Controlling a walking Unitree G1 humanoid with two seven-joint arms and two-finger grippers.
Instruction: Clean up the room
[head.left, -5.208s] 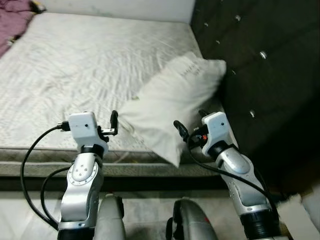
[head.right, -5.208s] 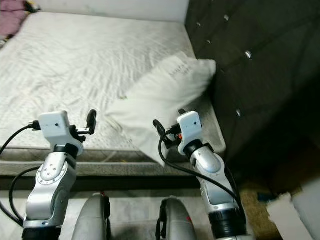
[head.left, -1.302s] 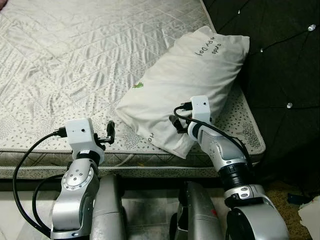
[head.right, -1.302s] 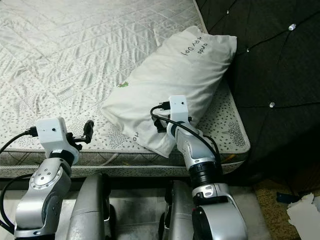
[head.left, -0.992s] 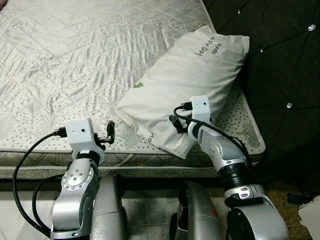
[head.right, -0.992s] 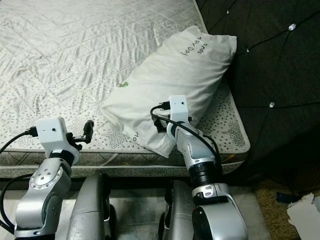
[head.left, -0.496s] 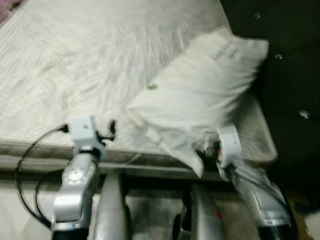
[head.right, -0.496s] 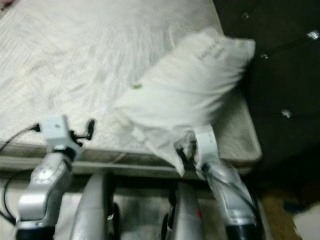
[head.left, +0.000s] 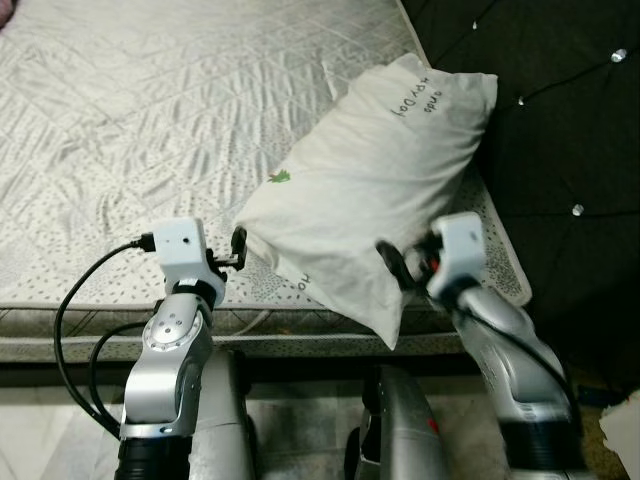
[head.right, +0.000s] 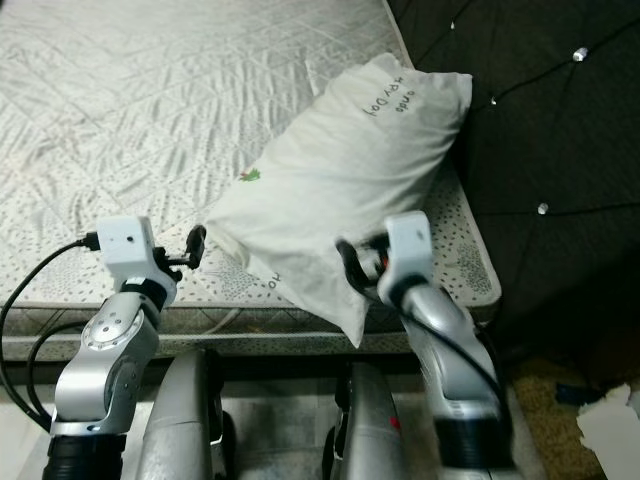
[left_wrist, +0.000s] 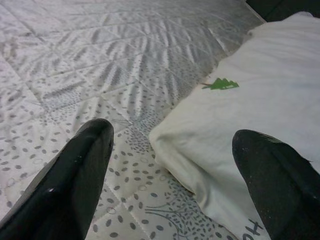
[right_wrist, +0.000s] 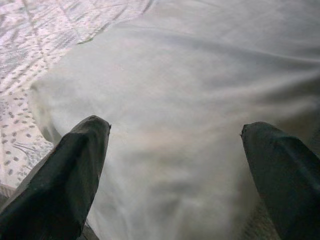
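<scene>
Pillow (head.left: 385, 170): white, lies slantwise on the mattress (head.left: 150, 130) by the dark headboard (head.left: 560, 120); near corner overhangs the bed edge.
Markings: small green tree logo (left_wrist: 220, 84); dark lettering, unreadable.
Left pincer (head.left: 238, 246): spread wide, just beside the pillow's left corner.
Right pincer (head.right: 347, 262): spread wide against the pillow's near end.

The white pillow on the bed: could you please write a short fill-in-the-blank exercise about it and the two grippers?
1. The white pillow lies on the grey quilted ____.
2. A small ____ tree mark sits on the pillow near the left gripper.
3. The fingers of the right gripper are ____, pointing at the pillow.
4. The pillow's far end rests against the dark tufted ____.

Missing words: mattress; green; open; headboard
</scene>
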